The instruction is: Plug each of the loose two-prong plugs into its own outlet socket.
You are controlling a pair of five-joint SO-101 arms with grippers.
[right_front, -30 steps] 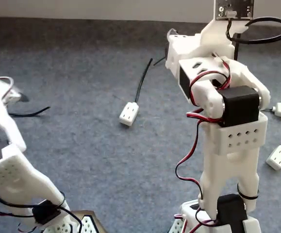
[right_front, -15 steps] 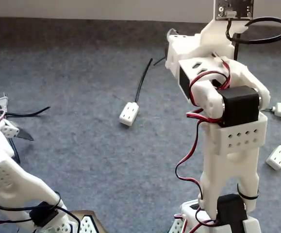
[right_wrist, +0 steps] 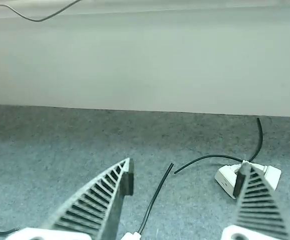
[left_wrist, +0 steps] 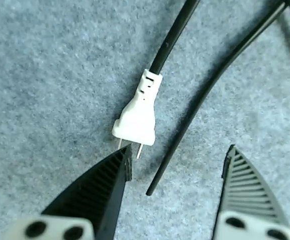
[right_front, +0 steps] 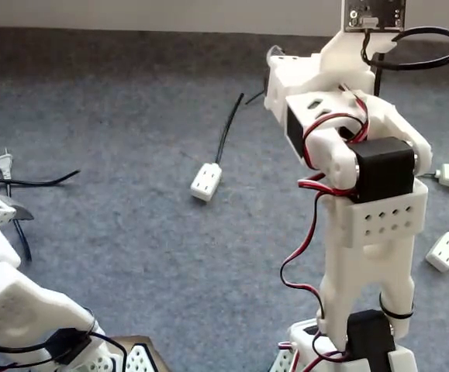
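Plug (left_wrist: 136, 117) lies on carpet (left_wrist: 44, 75) just ahead of wide-open left pincer (left_wrist: 179, 152); right pincer (right_wrist: 185, 167) gapes wide too

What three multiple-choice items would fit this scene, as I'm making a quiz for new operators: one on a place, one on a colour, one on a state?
1. In the left wrist view, where is the white plug?
A clamped and lifted
B on the carpet by one fingertip
C pushed into a socket

2. What colour is the plug's cord?
A red
B white
C black

3. How is the left gripper?
A open
B shut on the plug
C shut on the cord

Key: B, the plug lies flat on the carpet with its prongs beside one fingertip. C, a black cord leaves its back end. A, the two fingers stand well apart and grip nothing.
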